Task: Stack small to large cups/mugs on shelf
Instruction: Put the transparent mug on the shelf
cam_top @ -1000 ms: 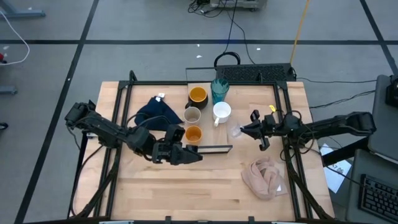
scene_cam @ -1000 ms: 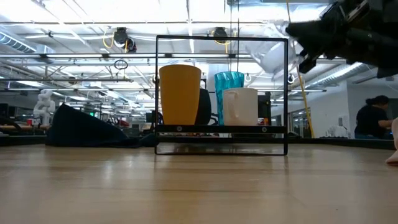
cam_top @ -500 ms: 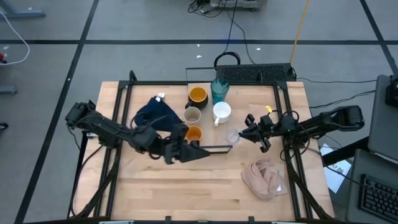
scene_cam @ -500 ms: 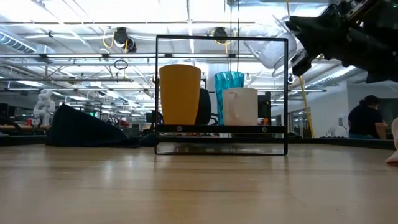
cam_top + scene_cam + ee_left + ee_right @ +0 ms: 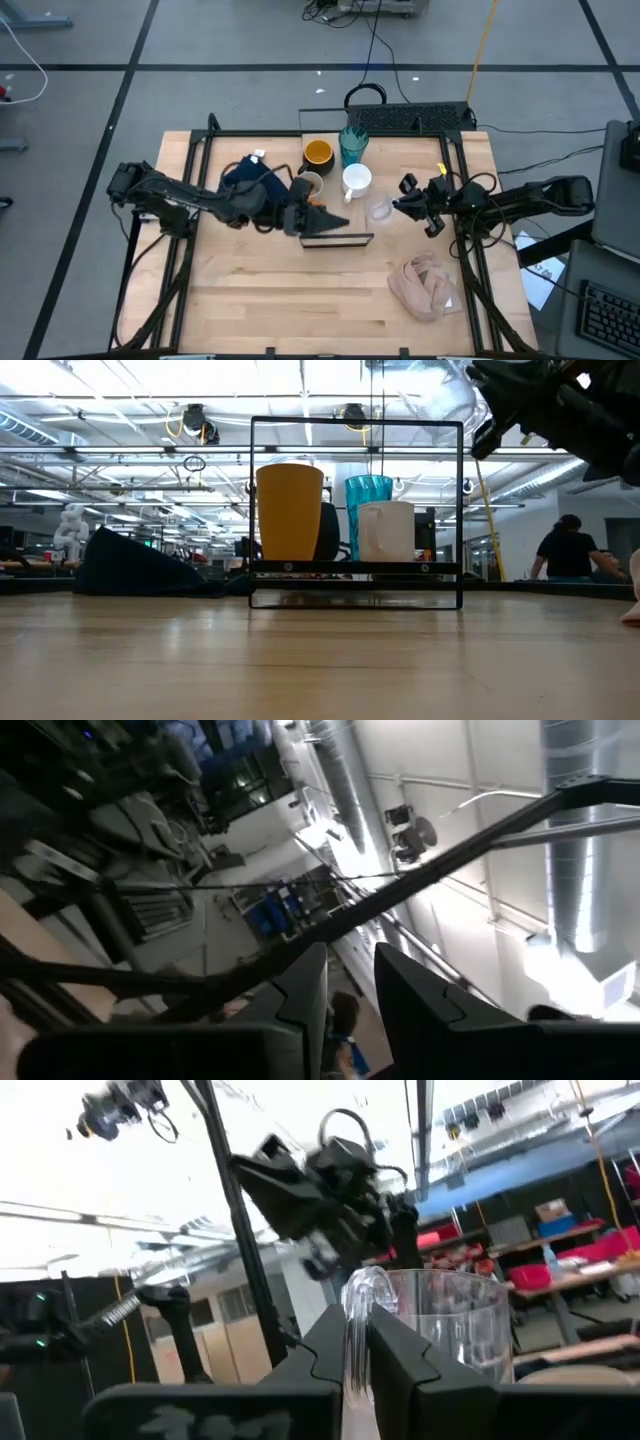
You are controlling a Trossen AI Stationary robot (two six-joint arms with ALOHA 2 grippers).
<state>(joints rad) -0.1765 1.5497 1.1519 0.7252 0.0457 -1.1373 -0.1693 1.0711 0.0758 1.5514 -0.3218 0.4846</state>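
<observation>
The shelf (image 5: 338, 240) (image 5: 355, 568) carries the black mug (image 5: 318, 152), teal tumbler (image 5: 352, 145), white mug (image 5: 357, 180) and grey-beige cup (image 5: 310, 183). The small orange cup (image 5: 290, 510) stands at its near left, mostly hidden under my left arm in the high view. My left gripper (image 5: 340, 222) (image 5: 350, 980) hovers above the shelf's front edge, pointing upward, a narrow gap between its fingers and nothing in it. My right gripper (image 5: 397, 208) (image 5: 357, 1335) is shut on the small clear glass (image 5: 380, 208) (image 5: 450, 400), high to the right of the shelf. My right gripper pinches the glass's curved handle. The fingers come from the table's right, slanting upward. The glass is lifted well clear of table and shelf, tilted.
A dark navy cloth (image 5: 245, 178) lies left of the shelf and a pink-beige cloth (image 5: 425, 283) at the near right. A thin black frame (image 5: 355, 422) rises over the shelf. A dark flat device (image 5: 410, 117) sits at the far edge. A person (image 5: 565, 555) is beyond the table.
My left gripper has swung toward the table's right and far side, from near the shelf's front left corner to above the orange cup, tipping down a little. My right gripper has risen and tipped upward, carrying the glass higher.
</observation>
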